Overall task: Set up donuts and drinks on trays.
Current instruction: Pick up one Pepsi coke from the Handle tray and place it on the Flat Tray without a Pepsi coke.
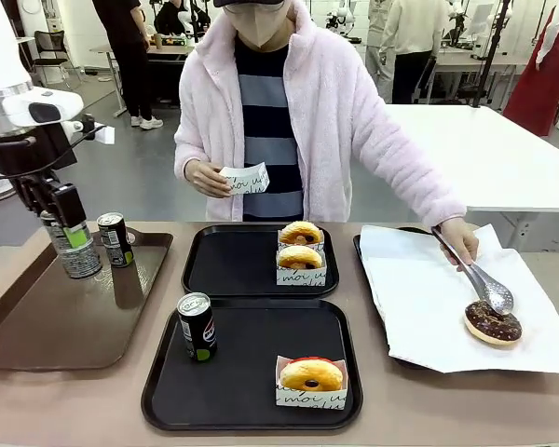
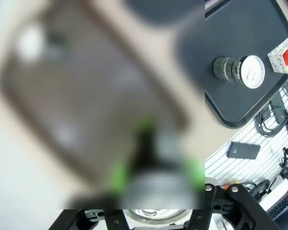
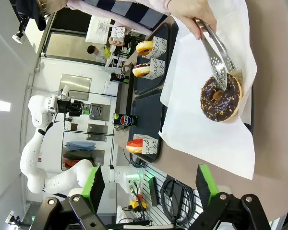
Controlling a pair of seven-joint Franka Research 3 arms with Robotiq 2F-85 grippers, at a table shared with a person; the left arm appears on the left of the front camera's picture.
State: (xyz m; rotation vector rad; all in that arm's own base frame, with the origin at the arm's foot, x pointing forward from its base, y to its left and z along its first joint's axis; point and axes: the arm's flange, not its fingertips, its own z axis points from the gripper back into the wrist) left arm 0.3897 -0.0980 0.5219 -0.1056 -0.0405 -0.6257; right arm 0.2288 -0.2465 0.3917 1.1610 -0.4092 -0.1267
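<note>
left end effector (image 1: 73, 237) has a drink (image 1: 79, 259) clamped above the brown tray (image 1: 37, 326); guessing it goes upright on the far tray (image 1: 224, 265) by the donuts (image 1: 300, 258) next; right end effector (image 3: 150, 181) is wide open, empty.

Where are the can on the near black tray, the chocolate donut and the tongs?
near-tray can (image 1: 197, 331): front view, its black side.
chocolate donut (image 1: 505, 328): front view, its dark top.
tongs (image 1: 496, 296): front view, the spoon end.

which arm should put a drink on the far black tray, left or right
Left. Its claw grips a can at the brown tray, next to the far black tray, which holds donuts but no drink. The right claw is open near the paper-lined tray.
</note>
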